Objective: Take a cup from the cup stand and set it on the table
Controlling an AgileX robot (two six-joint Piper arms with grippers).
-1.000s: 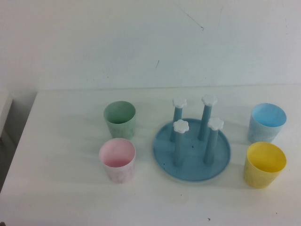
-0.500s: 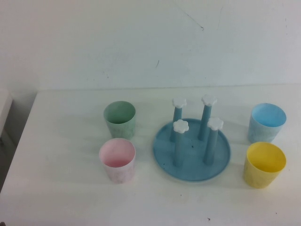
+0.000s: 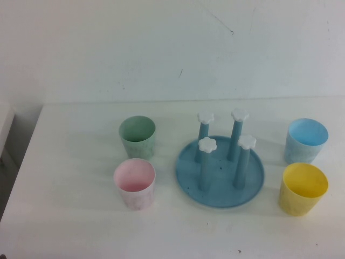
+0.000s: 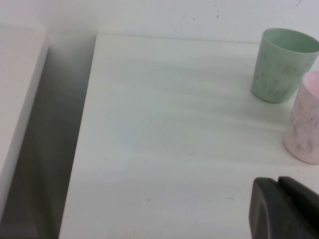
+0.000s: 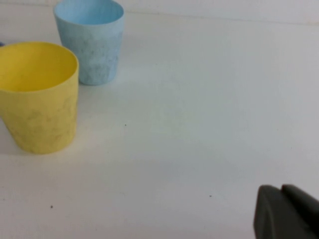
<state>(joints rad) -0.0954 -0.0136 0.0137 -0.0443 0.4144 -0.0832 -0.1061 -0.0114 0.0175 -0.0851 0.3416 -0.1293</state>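
Observation:
The light blue cup [image 3: 306, 140] stands upright on the white table [image 3: 75, 216], to the right of the cup stand [image 3: 220, 186]. The stand's four pegs with white flower caps are bare. The cup also shows in the right wrist view [image 5: 89, 42], behind the yellow cup. My right gripper [image 5: 281, 191] is shut and empty, low over bare table, well apart from both cups. My left gripper [image 4: 279, 185] is shut and empty, over the table near the pink cup. Neither arm shows in the high view.
A yellow cup [image 3: 303, 189] stands in front of the light blue one. A green cup [image 3: 137, 136] and a pink cup [image 3: 135, 183] stand left of the stand. The table's left edge [image 4: 82, 149] borders a dark gap beside another white surface.

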